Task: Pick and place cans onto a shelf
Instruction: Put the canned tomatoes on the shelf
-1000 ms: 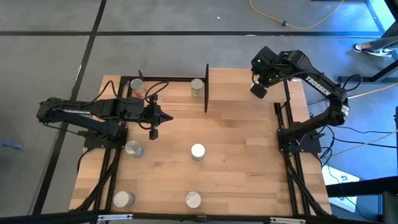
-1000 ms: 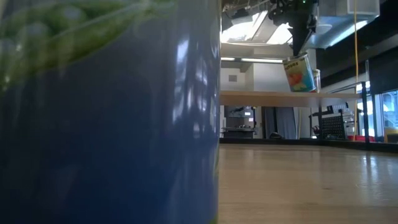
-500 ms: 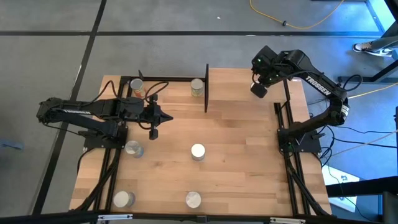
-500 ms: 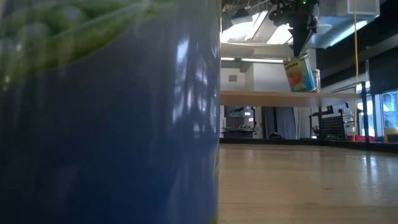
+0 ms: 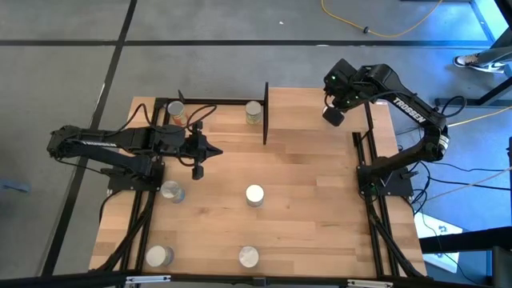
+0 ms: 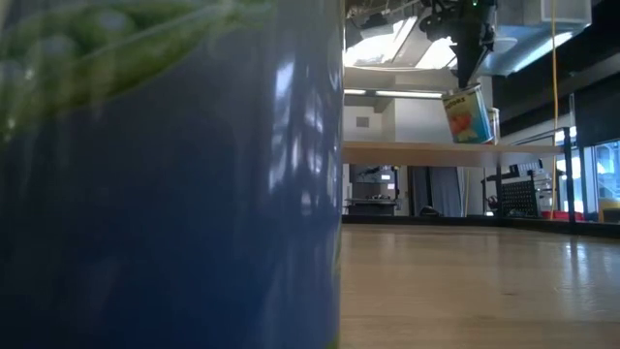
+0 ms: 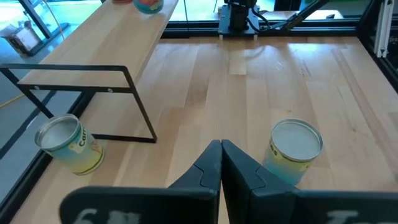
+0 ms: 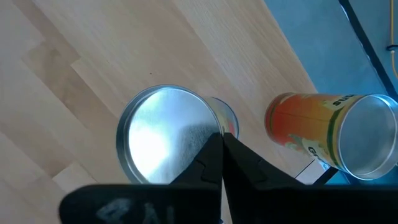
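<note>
My right gripper (image 5: 332,114) is shut on a can with a blue-green label (image 6: 467,114) over the light-wood shelf (image 6: 407,152) at the table's far right. An orange can (image 8: 311,134) sits on the shelf by its edge. My left gripper (image 5: 214,150) is shut and empty above the table's left half. A yellowish can (image 7: 65,144) stands on the table by the shelf's black post. A second can (image 7: 295,149) stands ahead of the left fingers. Several more cans stand on the table, such as one in the middle (image 5: 254,194) and one at the front (image 5: 249,257). My right gripper pinches the rim of the can's silvery top (image 8: 214,127) between its two fingers. The fingers come from above, pointing down. The can hangs tilted below the fingertips (image 6: 463,78). I cannot tell whether its lower edge (image 6: 477,141) touches the shelf board.
A blue and green can (image 6: 165,174) stands right in front of the low camera and blocks its left half. An orange-labelled can (image 5: 176,110) stands at the far left corner inside a black metal frame (image 5: 212,101). Bare tabletop (image 5: 320,208) lies on the right half.
</note>
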`<state>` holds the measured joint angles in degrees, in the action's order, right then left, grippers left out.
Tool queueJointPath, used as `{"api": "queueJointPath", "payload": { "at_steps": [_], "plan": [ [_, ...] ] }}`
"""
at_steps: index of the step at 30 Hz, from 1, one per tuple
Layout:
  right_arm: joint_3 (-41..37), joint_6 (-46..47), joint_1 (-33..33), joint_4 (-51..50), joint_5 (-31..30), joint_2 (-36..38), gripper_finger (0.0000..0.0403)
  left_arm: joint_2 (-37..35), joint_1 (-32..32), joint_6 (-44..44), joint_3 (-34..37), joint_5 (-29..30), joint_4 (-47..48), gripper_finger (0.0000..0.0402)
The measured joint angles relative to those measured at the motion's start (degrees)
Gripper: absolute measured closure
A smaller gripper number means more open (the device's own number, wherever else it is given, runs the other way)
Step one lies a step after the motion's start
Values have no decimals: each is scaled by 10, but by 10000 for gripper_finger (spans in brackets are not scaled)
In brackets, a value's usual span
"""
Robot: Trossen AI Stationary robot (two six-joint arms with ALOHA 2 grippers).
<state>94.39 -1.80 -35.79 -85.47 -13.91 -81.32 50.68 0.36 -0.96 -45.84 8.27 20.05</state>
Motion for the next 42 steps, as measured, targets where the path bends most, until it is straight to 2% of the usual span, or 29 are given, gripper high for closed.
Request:
{"api": "queueJointPath", "payload": {
  "at_steps": [8, 14, 21, 29, 35, 39, 42],
  "plan": [
    [0, 2, 0, 0, 0, 0, 368, 0, 0, -1, 0, 0, 0, 401],
    [0, 2, 0, -1, -2, 0, 366, 0, 0, -1, 0, 0, 0, 401],
    [0, 2, 0, 2, -58, 0, 366, 0, 0, -1, 0, 0, 0, 401],
    [0, -2, 0, 4, -59, 0, 366, 0, 0, -1, 0, 0, 0, 401],
    [0, -14, 0, 4, -36, 0, 368, 0, 0, -1, 0, 0, 0, 401],
    [0, -26, 0, -5, -20, 0, 395, 0, 0, -1, 0, 0, 0, 401],
    [0, -35, 0, -40, 18, 0, 398, 0, 0, -1, 0, 0, 0, 401]
  ]
}}
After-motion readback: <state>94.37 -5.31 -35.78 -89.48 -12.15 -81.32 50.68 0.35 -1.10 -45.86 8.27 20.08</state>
